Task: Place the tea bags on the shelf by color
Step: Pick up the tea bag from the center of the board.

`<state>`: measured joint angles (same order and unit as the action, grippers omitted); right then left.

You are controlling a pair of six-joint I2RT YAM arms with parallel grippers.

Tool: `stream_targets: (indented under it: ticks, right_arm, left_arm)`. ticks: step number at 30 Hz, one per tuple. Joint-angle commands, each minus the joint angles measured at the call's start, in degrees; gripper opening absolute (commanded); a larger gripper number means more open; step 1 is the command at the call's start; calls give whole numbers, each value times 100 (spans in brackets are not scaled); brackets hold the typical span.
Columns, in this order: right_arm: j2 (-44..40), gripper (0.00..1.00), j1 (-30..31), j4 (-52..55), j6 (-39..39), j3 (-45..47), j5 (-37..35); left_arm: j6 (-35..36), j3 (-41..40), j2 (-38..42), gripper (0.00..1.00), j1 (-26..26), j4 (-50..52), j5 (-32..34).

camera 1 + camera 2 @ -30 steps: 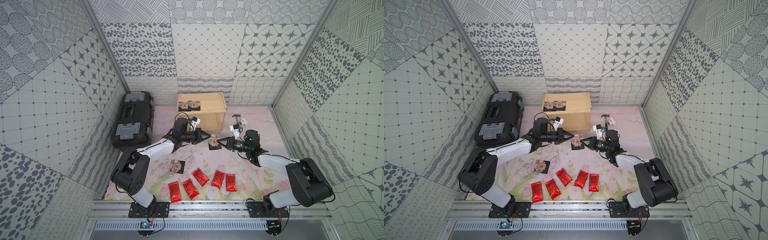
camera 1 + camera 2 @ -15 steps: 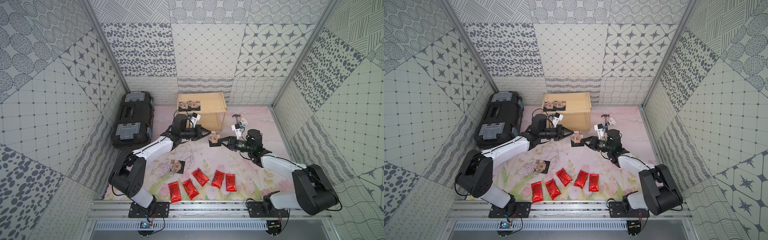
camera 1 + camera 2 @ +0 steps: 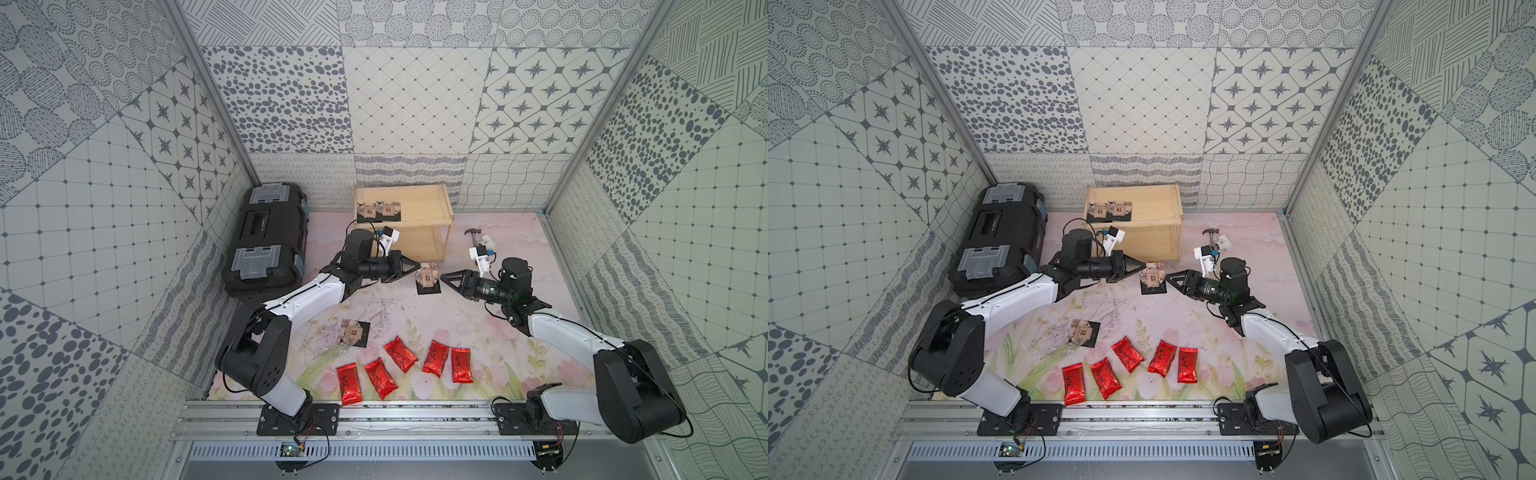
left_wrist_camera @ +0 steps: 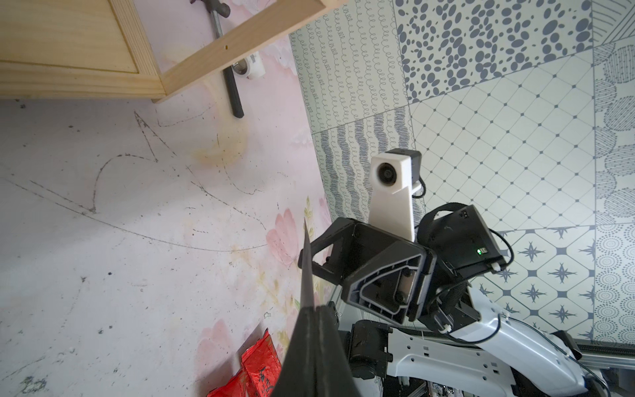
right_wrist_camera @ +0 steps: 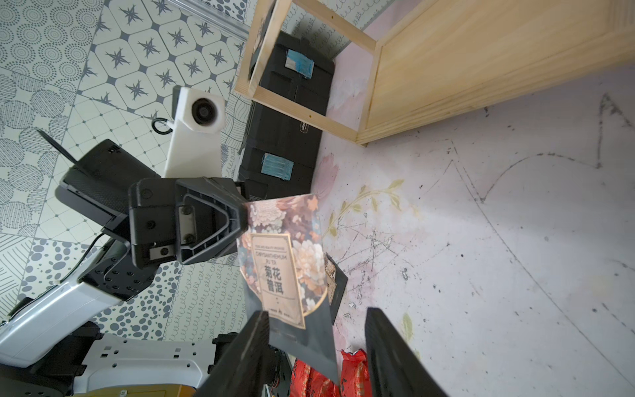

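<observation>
Two done: a pair of black squarish sachets with beige house pictures [image 3: 379,209] lies on the top tier of the pale wooden two-tier shelf [image 3: 428,199], just behind the left gripper [image 3: 412,269].
Held: the left gripper is clamped on one corner of a third black sachet [image 3: 428,276], lifted clear of the table.
Opposite: the right gripper [image 3: 446,277] has let go of the sachet, its jaws open just clear of it, with no pinch evident.
Left over: a fourth black sachet [image 3: 353,332] lies flat, base-side of the left gripper. Five shiny red foil pouches [image 3: 400,353] sit in a row, base-side of both grippers.
Progress: roughly a quarter, I judge.
Room: a black toolbox with grey latches [image 3: 266,241] flanks the left arm. The shelf's front post stands close behind the left gripper. The top tier is bare beyond the pair. A small hammer [image 3: 473,237] lies behind the right gripper.
</observation>
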<state>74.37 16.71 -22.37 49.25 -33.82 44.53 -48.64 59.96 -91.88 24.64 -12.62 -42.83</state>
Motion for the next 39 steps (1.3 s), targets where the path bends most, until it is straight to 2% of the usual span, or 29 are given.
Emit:
stream_targets:
  ticks: [1, 20, 28, 33, 36, 39]
  right_arm:
    - [-306, 52, -49, -96, -26, 110, -20]
    - [-1653, 59, -1, -380, 618, 939, -142]
    - [-1974, 60, 13, -279, 807, 831, -71]
    - [-2033, 60, 119, -631, 1149, 779, -45]
    - [-2080, 60, 224, -879, 1572, 785, -377]
    - [-2180, 62, 397, -1256, 2138, 976, -1181]
  left_arm:
    - [142, -37, 47, 0, -64, -409, -46]
    - [-391, -70, 131, 0, -77, -1270, -521]
    - [-494, -98, 233, 0, -82, -1576, -804]
    - [-759, -88, 251, 0, -118, -1779, -866]
    - [-964, -122, 337, 0, -137, -1938, -534]
    - [-1502, -281, 281, 0, -136, -2595, -193]
